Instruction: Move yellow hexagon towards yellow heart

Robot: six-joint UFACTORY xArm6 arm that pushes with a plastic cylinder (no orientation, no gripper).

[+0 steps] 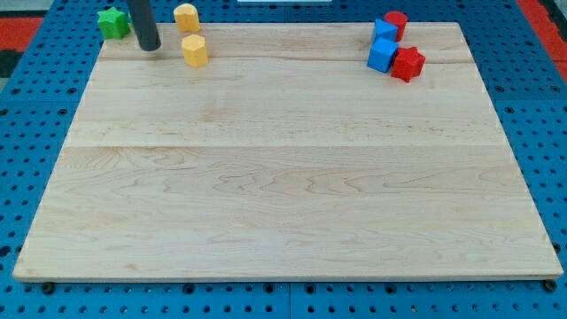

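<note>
Two yellow blocks sit near the board's top left. The upper one (186,17), at the top edge, looks like the yellow heart. The lower one (195,50), just below it, has flat, angled sides and looks like the yellow hexagon. A small gap separates them. My tip (148,47) rests on the board to the left of both, about level with the hexagon and apart from it. The dark rod rises from the tip out of the view's top.
A green star-like block (112,22) lies at the top left corner, left of the rod. At the top right are two blue blocks (385,29) (382,56), a red rounded block (397,21) and a red star (408,64), clustered together.
</note>
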